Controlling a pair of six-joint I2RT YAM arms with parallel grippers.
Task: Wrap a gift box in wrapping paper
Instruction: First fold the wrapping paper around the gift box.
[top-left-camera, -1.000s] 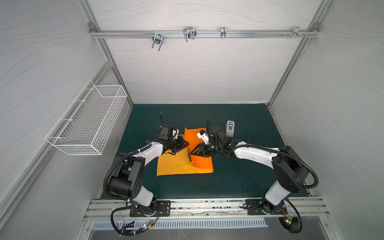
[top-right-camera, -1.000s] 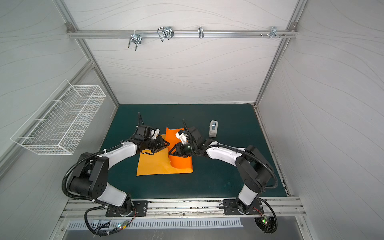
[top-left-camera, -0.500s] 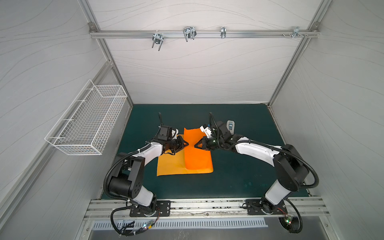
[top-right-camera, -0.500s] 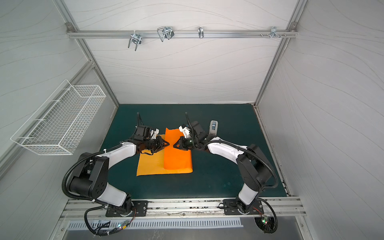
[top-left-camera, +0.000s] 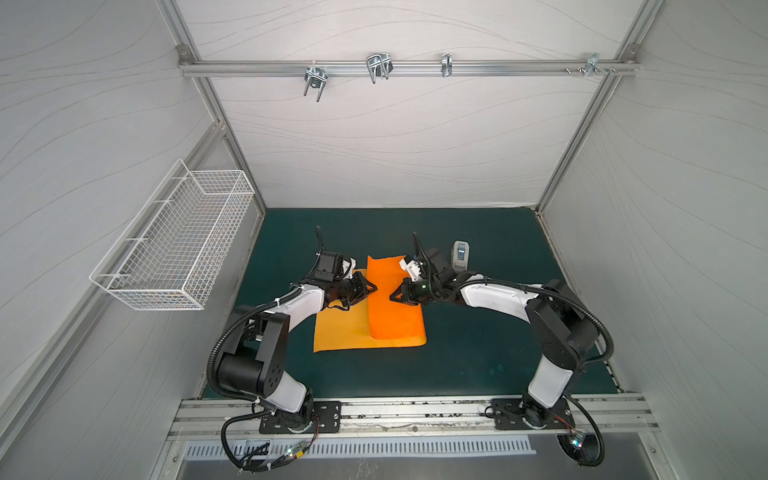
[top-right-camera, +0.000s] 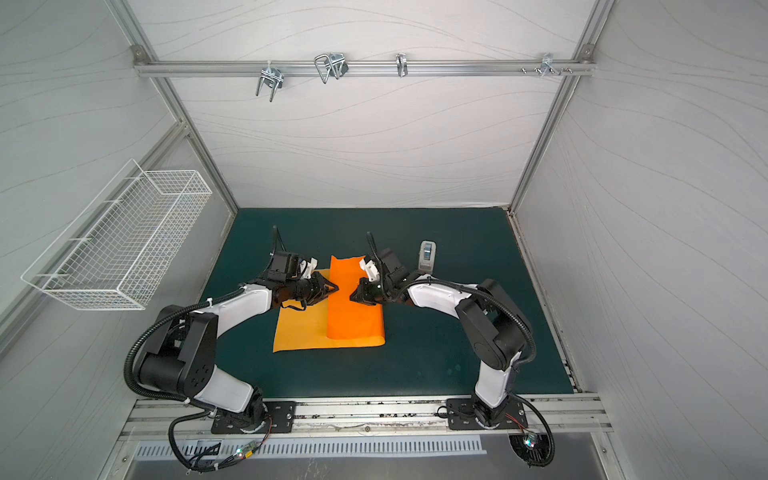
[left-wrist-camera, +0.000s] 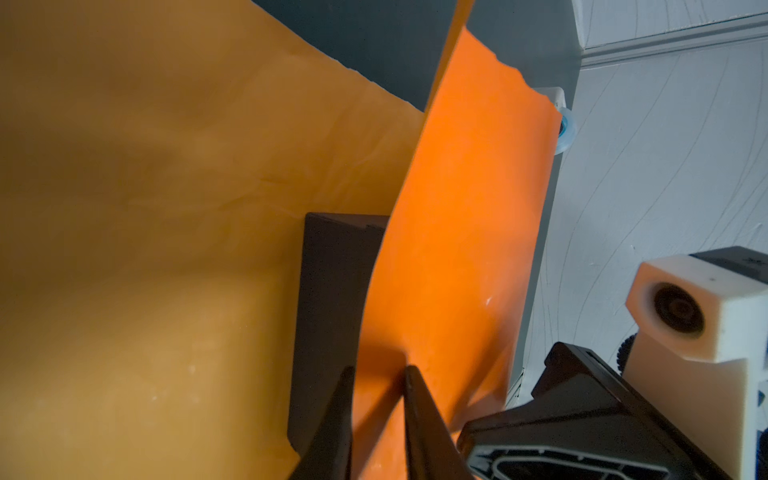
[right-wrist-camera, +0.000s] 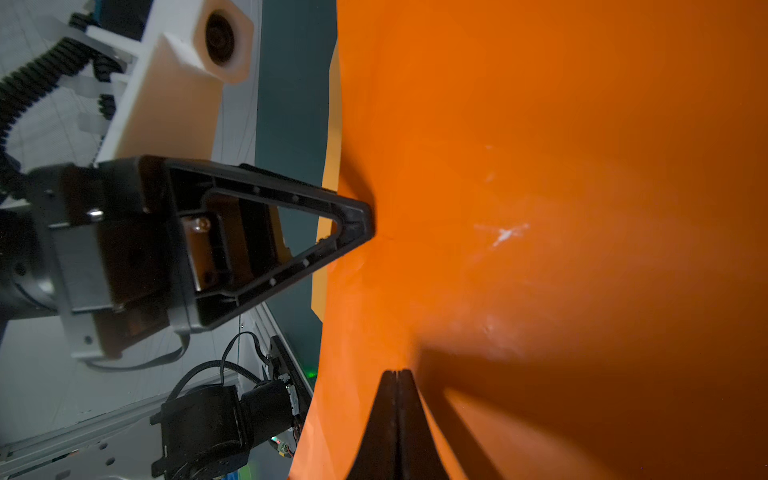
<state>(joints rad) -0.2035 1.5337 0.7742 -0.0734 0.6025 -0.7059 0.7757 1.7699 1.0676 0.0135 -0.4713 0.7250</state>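
Green mat (top-left-camera: 478, 353) for surface. Wrapping paper (top-left-camera: 395, 316) lies beneath both grippers, one flap curled over the gift box (left-wrist-camera: 328, 311), which sits just beside the left gripper (left-wrist-camera: 379, 370). Its jaws stand narrowly parted, tips on the flap; any pinch unclear. Right gripper (right-wrist-camera: 397, 374) closed, empty, tip against flap. Step: first fold. Next probably needs the flap pinned flat, opposite side brought over.

Top views look down from overhead (nearly alike); both wrist cameras face the wrapping paper (left-wrist-camera: 457, 249) closely.

Robot lab cell: aluminium frame (top-left-camera: 407, 66), white panel walls (top-left-camera: 374, 145).
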